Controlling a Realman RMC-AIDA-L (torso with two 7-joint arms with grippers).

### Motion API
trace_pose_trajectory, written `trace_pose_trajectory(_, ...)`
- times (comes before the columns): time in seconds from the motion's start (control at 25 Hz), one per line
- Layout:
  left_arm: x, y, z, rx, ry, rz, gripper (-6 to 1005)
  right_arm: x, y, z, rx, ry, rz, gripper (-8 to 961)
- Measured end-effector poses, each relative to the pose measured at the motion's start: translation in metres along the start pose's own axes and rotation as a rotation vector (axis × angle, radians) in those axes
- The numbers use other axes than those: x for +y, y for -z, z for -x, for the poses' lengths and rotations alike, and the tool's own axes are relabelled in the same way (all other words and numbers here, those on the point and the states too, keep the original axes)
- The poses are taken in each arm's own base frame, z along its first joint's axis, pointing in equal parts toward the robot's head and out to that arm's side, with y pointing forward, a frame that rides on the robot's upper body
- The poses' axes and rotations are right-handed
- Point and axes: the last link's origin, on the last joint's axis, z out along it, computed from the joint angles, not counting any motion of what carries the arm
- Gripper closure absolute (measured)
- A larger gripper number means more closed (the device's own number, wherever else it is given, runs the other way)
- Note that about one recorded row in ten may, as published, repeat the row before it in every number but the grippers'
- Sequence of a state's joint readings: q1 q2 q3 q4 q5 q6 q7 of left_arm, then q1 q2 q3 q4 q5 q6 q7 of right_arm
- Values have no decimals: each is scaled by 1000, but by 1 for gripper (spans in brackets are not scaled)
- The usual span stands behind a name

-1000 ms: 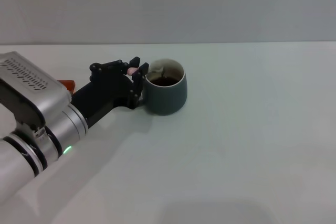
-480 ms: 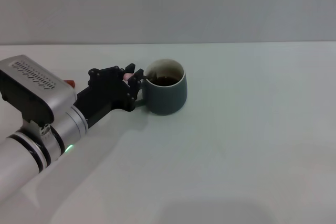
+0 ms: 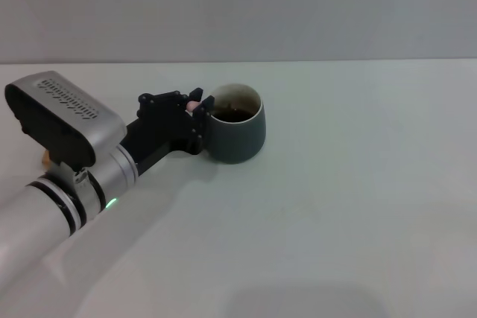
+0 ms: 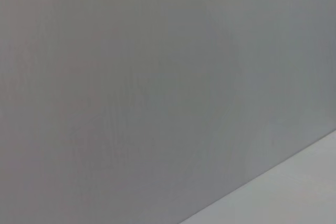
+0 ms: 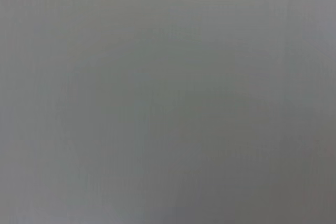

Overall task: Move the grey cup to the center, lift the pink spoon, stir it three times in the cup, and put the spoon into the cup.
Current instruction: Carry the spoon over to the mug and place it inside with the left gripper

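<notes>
Test bench, plain white tabletop, blank grey wall

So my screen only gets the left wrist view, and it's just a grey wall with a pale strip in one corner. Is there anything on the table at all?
Observer: Yes. The head view shows the grey cup standing upright on the white table, with dark liquid inside.
Operator: And what is the arm carrying my camera doing?
Observer: The left gripper is right at the cup's rim, on the robot's left side of it. A bit of the pink spoon is pinched between its fingers, and the rest of the spoon is hidden.
</notes>
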State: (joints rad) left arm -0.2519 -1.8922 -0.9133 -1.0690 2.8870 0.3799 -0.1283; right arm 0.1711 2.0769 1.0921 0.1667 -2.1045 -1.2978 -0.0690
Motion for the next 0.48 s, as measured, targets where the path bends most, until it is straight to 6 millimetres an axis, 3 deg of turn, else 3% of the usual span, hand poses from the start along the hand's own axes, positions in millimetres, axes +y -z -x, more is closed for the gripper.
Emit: trace_pose_trajectory(0.48,16,-12,-8,1,-18,51,852,-1,1,-1,3,4,-1,954)
